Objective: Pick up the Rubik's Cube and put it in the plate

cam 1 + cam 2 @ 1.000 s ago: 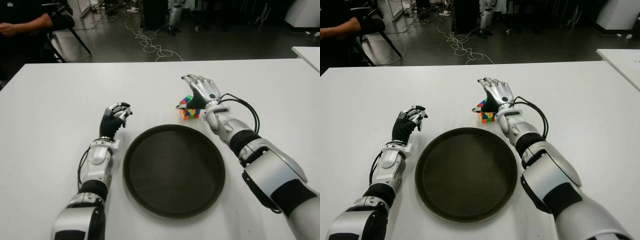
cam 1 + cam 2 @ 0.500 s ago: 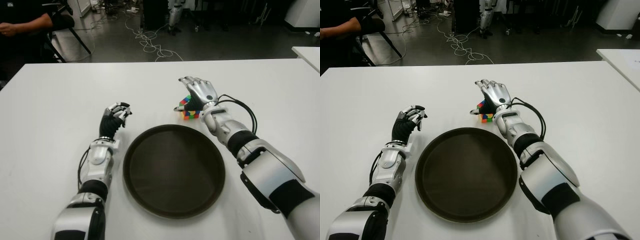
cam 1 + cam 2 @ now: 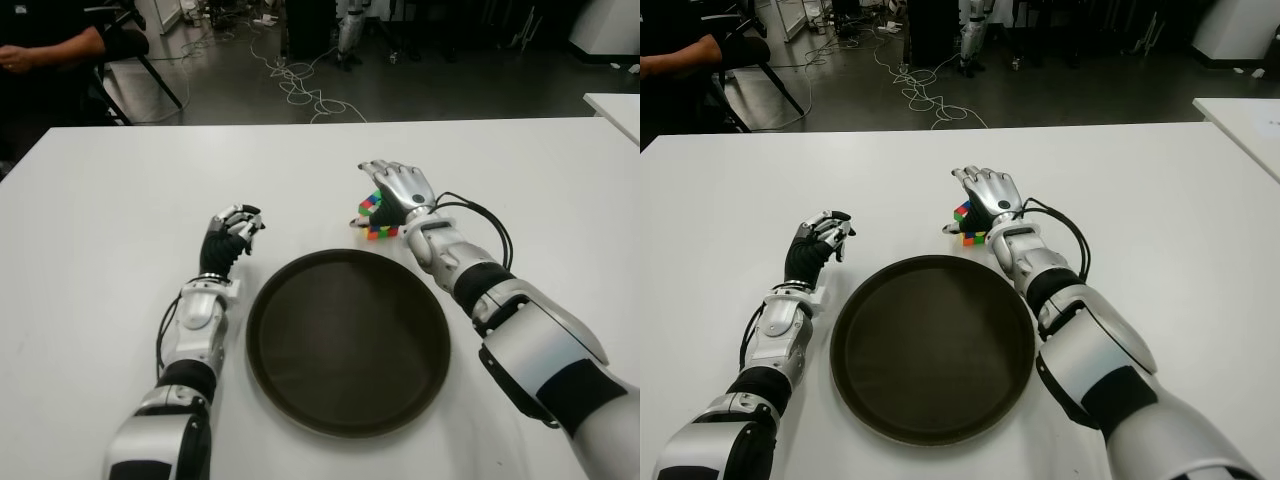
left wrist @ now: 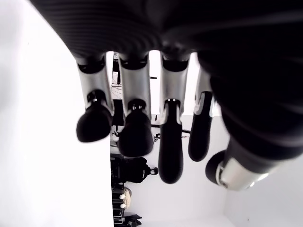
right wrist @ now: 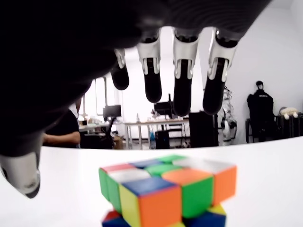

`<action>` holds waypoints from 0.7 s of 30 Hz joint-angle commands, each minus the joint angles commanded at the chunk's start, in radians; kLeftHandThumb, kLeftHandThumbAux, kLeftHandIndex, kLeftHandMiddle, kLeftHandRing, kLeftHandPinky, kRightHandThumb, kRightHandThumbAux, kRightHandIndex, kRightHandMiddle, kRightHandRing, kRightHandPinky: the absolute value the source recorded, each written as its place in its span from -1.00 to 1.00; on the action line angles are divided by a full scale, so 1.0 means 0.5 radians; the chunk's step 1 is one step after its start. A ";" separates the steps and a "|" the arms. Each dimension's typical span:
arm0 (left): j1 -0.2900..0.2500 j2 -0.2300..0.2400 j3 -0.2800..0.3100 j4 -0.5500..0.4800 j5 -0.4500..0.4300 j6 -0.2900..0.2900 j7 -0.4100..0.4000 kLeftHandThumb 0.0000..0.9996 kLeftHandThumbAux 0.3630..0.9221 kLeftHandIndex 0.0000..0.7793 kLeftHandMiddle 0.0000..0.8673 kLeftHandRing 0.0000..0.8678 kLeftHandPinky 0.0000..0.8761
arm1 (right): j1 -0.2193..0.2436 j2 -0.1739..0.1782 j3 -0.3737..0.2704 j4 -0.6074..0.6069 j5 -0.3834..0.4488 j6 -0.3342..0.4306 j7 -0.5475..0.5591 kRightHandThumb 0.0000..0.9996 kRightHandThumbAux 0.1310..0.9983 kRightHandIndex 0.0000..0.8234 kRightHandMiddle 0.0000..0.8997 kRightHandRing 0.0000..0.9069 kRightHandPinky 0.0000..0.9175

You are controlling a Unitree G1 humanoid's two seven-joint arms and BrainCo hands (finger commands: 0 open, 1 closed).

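Multicoloured Rubik's Cube [image 5: 165,191] on table | right robot hand [image 3: 395,187] spread over it, not gripping | left robot hand [image 3: 230,232] loosely curled, empty

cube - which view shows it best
The right wrist view: the cube fills the foreground, top and two sides clear, with the open right robot hand above it, not touching. Both eye views show it small, partly hidden behind that hand, beyond the plate. The left wrist view misses it.

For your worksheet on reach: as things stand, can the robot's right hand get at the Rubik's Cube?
Probably yes. The right hand hovers over the Rubik's Cube, fingers spread above it, nothing between. The cube sits on bare table, just beyond the plate.
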 joint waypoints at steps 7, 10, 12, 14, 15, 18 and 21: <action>-0.001 -0.002 -0.008 0.002 0.008 -0.006 0.001 0.71 0.05 0.08 0.31 0.73 0.74 | 0.015 -0.007 0.003 0.013 -0.003 0.006 0.019 -0.87 -0.05 -0.67 -0.52 -0.44 -0.27; 0.000 -0.002 -0.012 0.002 0.009 -0.006 -0.001 0.71 0.05 0.08 0.31 0.73 0.75 | 0.023 -0.010 -0.002 0.017 0.001 0.002 0.018 -0.88 -0.05 -0.65 -0.50 -0.41 -0.25; -0.001 -0.001 -0.014 0.002 0.009 -0.006 -0.002 0.71 0.05 0.08 0.31 0.73 0.74 | 0.029 -0.011 -0.008 0.022 0.007 0.001 0.020 -0.90 -0.06 -0.63 -0.47 -0.38 -0.22; -0.002 -0.001 -0.016 0.003 0.007 -0.005 -0.005 0.71 0.05 0.07 0.30 0.73 0.74 | 0.033 -0.013 -0.013 0.025 0.011 -0.003 0.024 -0.90 -0.06 -0.62 -0.46 -0.37 -0.22; -0.002 -0.001 -0.016 0.003 0.005 -0.005 -0.007 0.71 0.05 0.07 0.30 0.73 0.75 | 0.033 -0.013 -0.014 0.025 0.013 -0.004 0.025 -0.90 -0.05 -0.61 -0.45 -0.37 -0.22; -0.002 -0.002 -0.014 0.003 -0.004 -0.010 -0.021 0.71 0.05 0.07 0.30 0.74 0.76 | 0.040 -0.020 -0.019 0.029 0.017 -0.015 0.037 -0.88 -0.04 -0.62 -0.45 -0.37 -0.23; -0.002 -0.004 -0.013 0.003 -0.009 -0.015 -0.026 0.71 0.05 0.07 0.30 0.75 0.76 | 0.052 -0.028 -0.018 0.034 0.015 -0.020 0.046 -0.86 -0.02 -0.63 -0.46 -0.38 -0.23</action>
